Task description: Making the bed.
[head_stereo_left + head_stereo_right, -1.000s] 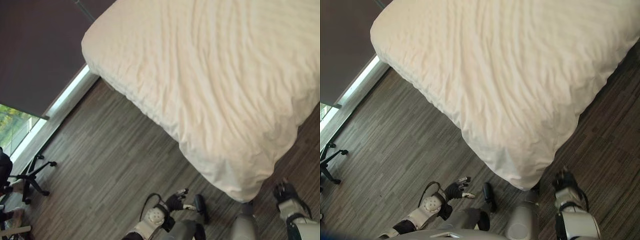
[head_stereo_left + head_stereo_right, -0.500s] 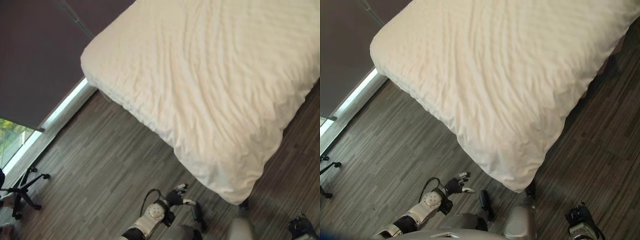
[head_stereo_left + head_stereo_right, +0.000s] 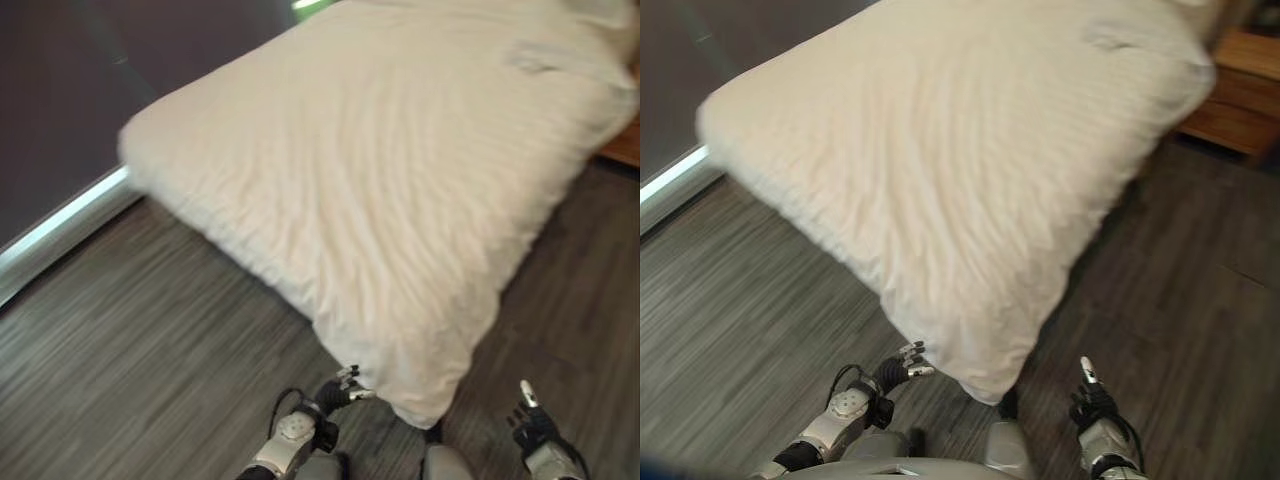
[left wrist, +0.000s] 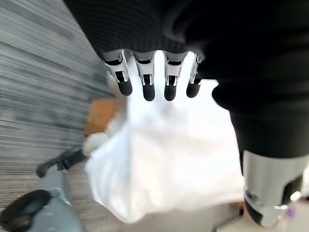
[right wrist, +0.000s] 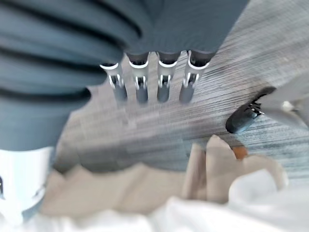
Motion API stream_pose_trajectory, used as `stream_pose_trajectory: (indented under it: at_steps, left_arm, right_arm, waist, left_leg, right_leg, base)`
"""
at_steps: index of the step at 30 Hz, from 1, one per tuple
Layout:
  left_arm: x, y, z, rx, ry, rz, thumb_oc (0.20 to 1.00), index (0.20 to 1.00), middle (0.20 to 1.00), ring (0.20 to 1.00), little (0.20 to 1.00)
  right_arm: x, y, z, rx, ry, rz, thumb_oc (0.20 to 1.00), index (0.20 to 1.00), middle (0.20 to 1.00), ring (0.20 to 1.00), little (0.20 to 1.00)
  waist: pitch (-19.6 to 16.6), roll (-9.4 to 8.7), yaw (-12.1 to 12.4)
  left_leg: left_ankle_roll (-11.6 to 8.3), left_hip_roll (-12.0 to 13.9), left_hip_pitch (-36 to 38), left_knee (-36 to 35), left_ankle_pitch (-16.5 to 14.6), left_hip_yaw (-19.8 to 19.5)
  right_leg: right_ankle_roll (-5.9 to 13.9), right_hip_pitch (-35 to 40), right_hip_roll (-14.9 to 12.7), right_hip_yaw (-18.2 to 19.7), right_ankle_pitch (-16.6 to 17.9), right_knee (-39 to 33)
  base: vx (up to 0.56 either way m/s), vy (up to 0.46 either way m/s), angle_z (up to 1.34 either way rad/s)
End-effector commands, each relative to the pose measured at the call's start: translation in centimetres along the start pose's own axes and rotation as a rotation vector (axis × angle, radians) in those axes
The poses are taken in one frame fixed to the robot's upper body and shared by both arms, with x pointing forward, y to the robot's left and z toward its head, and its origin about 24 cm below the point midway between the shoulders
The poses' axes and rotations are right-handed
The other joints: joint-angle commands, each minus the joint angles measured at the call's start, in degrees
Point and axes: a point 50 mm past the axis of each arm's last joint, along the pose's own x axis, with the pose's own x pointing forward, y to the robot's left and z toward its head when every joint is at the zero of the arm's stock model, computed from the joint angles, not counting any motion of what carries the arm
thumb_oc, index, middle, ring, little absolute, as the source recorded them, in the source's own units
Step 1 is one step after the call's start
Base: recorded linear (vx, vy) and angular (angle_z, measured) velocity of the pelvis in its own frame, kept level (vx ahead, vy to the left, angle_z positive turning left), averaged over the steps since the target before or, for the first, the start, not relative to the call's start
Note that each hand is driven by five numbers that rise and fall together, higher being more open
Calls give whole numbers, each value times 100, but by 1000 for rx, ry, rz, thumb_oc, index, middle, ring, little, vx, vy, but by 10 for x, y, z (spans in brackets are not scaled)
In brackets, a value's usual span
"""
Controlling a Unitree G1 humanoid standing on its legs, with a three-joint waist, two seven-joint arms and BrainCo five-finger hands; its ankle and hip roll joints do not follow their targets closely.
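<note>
Bed [image 3: 400, 180] under white duvet [image 3: 970, 200], both hands low beside its corner.

The bed [image 3: 400, 180] runs from its near corner at 6 o'clock up toward 1 o'clock. A wooden nightstand [image 3: 1235, 95] stands at 2 o'clock, just beside the bed.

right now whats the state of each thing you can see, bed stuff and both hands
duvet: spread over the bed, rippled, its near corner hanging toward the floor
left robot hand: open, by the hanging corner, holding nothing
right robot hand: open, over the floor, holding nothing
wooden nightstand: standing beside the bed's far end
</note>
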Motion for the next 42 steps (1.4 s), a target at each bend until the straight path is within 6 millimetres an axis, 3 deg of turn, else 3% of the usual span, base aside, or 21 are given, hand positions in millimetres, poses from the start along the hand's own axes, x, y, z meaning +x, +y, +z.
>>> stream_pose_trajectory:
  at_steps: [1, 2, 3, 5, 8, 9, 13, 16, 17, 18, 21, 23, 25, 26, 27, 28, 30, 33, 36, 38, 42]
  left_arm:
    - [2, 2, 10, -44, -48, 2, 1000, 1000, 1000, 1000, 1000]
    - [2, 7, 9, -39, -40, 20, 1000, 1000, 1000, 1000, 1000]
    - [1, 10, 8, -29, -33, 31, 1000, 1000, 1000, 1000, 1000]
    - [-8, 33, -3, -16, 6, 109, 1000, 1000, 1000, 1000, 1000]
    - [-12, 36, -5, -40, 6, 121, 1000, 1000, 1000, 1000, 1000]
    - [-20, 40, -20, -50, 51, 137, 1000, 1000, 1000, 1000, 1000]
    - [-26, 43, -22, -7, 60, 123, 1000, 1000, 1000, 1000, 1000]
    - [-26, 52, -19, -38, 47, 171, 1000, 1000, 1000, 1000, 1000]
    - [-26, 52, -19, -38, 48, 171, 1000, 1000, 1000, 1000, 1000]
    - [-25, 56, -15, -42, 32, 205, 1000, 1000, 1000, 1000, 1000]
    - [-21, 60, -7, -65, 1, 237, 1000, 1000, 1000, 1000, 1000]
    - [-22, 61, -10, -74, 14, 269, 1000, 1000, 1000, 1000, 1000]
    - [-19, 57, -9, -84, 3, 273, 1000, 1000, 1000, 1000, 1000]
    - [-19, 57, -9, -84, 3, 273, 1000, 1000, 1000, 1000, 1000]
    - [-18, 57, -12, -117, 12, 299, 1000, 1000, 1000, 1000, 1000]
    - [-20, 56, -13, -152, 3, 303, 1000, 1000, 1000, 1000, 1000]
    - [-22, 55, -18, -187, 8, 306, 1000, 1000, 1000, 1000, 1000]
    - [-34, 53, -37, -257, 48, 314, 1000, 1000, 1000, 1000, 1000]
    - [-33, 46, -47, -278, 93, 310, 1000, 1000, 1000, 1000, 1000]
    - [-26, 41, -41, -260, 88, 290, 1000, 1000, 1000, 1000, 1000]
    - [-24, 41, -34, -240, 62, 278, 1000, 1000, 1000, 1000, 1000]
  right_arm:
    - [-4, -27, 4, 57, -25, -85, 1000, 1000, 1000, 1000, 1000]
    - [-5, -26, -1, 93, -24, -104, 1000, 1000, 1000, 1000, 1000]
    - [-9, -29, -12, 113, 0, -113, 1000, 1000, 1000, 1000, 1000]
    - [-14, -32, -28, 61, 40, -116, 1000, 1000, 1000, 1000, 1000]
    - [-14, -28, -27, 76, 32, -89, 1000, 1000, 1000, 1000, 1000]
    - [-16, -27, -24, 75, 8, -59, 1000, 1000, 1000, 1000, 1000]
    - [-19, -28, -29, 36, 17, -33, 1000, 1000, 1000, 1000, 1000]
    - [-18, 15, -21, -65, -31, 140, 1000, 1000, 1000, 1000, 1000]
    - [-18, 15, -21, -65, -31, 140, 1000, 1000, 1000, 1000, 1000]
    - [-20, 33, -20, -118, -42, 225, 1000, 1000, 1000, 1000, 1000]
    - [-23, 51, -16, -188, -68, 314, 1000, 1000, 1000, 1000, 1000]
    - [-28, 54, -14, -306, -84, 380, 1000, 1000, 1000, 1000, 1000]
    - [-26, 51, -4, -333, -112, 376, 1000, 1000, 1000, 1000, 1000]
    - [-26, 51, -4, -333, -113, 376, 1000, 1000, 1000, 1000, 1000]
    - [-23, 51, 2, -342, -122, 366, 1000, 1000, 1000, 1000, 1000]
    - [-21, 48, 3, -323, -117, 348, 1000, 1000, 1000, 1000, 1000]
    - [-20, 44, 2, -300, -105, 331, 1000, 1000, 1000, 1000, 1000]
    - [-17, 29, 3, -237, -98, 256, 1000, 1000, 1000, 1000, 1000]
    - [-18, 26, 1, -162, -102, 224, 1000, 1000, 1000, 1000, 1000]
    - [-18, 32, -5, -122, -86, 226, 1000, 1000, 1000, 1000, 1000]
    - [-21, 40, -15, -144, -60, 271, 1000, 1000, 1000, 1000, 1000]
  waist:
    - [-107, 37, -88]
    - [-70, -5, -104]
    - [-37, -9, -95]
    - [151, -6, 74]
    - [155, 2, 158]
    - [88, 66, 321]
    - [-93, 9, 424]
    - [-373, -236, 712]
    - [-373, -236, 711]
    - [-464, -344, 846]
    - [-439, -359, 889]
    - [-316, -328, 897]
    - [-138, -328, 960]
    - [-147, -323, 956]
    - [-82, -413, 929]
    - [-92, -479, 916]
    - [-155, -502, 895]
    - [-386, -437, 823]
    - [-500, -246, 726]
    - [-520, -161, 632]
    - [-481, -200, 621]
  left_leg:
    - [430, -281, 630, -1435, 478, 196]
    - [475, -319, 646, -1677, 572, 391]
    - [468, -288, 622, -1737, 687, 534]
    - [503, -123, 536, -1763, 962, 860]
    - [502, -84, 476, -1803, 1079, 991]
    - [531, 7, 320, -1751, 1186, 1237]
    - [459, 118, 99, -1554, 1278, 1386]
    - [253, 401, -256, -1491, 1533, 1591]
    - [253, 400, -256, -1491, 1533, 1589]
    - [98, 664, -462, -1420, 1660, 1737]
    - [-128, 1023, -684, -1409, 1946, 1781]
    - [-289, 1419, -650, -1677, 2449, 1580]
    - [-303, 1251, -723, -1602, 2515, 867]
    - [-304, 1255, -739, -1600, 2519, 860]
    - [-208, 841, -765, -1062, 2141, 332]
    - [-147, 673, -674, -767, 1844, 340]
    - [-104, 551, -633, -566, 1730, 400]
    - [185, 38, -490, -692, 1415, 973]
    - [350, -118, -214, -1387, 1477, 1246]
    - [384, -204, -95, -1824, 1604, 1109]
    - [430, -181, -22, -1863, 1625, 1051]
  right_leg:
    - [556, -883, 62, 108, 875, -198]
    - [713, -1082, 63, 35, 1108, -338]
    - [763, -1102, 45, -2, 950, -369]
    - [514, -970, -127, -443, 531, 395]
    - [409, -850, -257, -691, 328, 728]
    - [241, -375, -502, -912, -83, 1532]
    - [228, 295, -829, -896, -143, 1917]
    - [322, 1050, -1147, -1183, -159, 1466]
    - [322, 1052, -1147, -1185, -158, 1464]
    - [387, 1324, -1193, -1397, -397, 990]
    - [355, 1510, -922, -1404, -837, 291]
    - [111, 1503, -404, -1288, -1114, 222]
    - [-9, 1482, -248, -1147, -1082, 186]
    - [-10, 1472, -244, -1151, -1075, 182]
    - [-62, 1343, -236, -1050, -955, 173]
    - [-86, 1301, -274, -977, -878, 124]
    - [-102, 1262, -291, -955, -811, 64]
    - [-169, 1226, -87, -990, -721, -101]
    - [-154, 1163, 132, -1050, -697, -157]
    - [-152, 1064, 221, -1036, -698, -138]
    - [-174, 1052, 243, -991, -713, -25]
  base:
    - [-444, 230, -129]
    - [-279, 105, -129]
    - [-505, 93, -102]
    - [-467, -18, -125]
    - [-330, -20, -102]
    - [-339, -27, -54]
    - [-320, -128, -39]
    - [-317, -296, -11]
    - [-456, -497, -22]
    - [-373, -423, -34]
    - [-319, -426, -42]
    - [-274, -531, -42]
    - [-231, -404, -23]
    - [-230, -346, -16]
    - [-208, -324, -15]
    - [-250, -391, -15]
    - [-87, -178, -45]
    - [-24, -136, -30]
    - [0, -11, 29]
    - [-38, 34, 28]
    - [2, 24, 8]
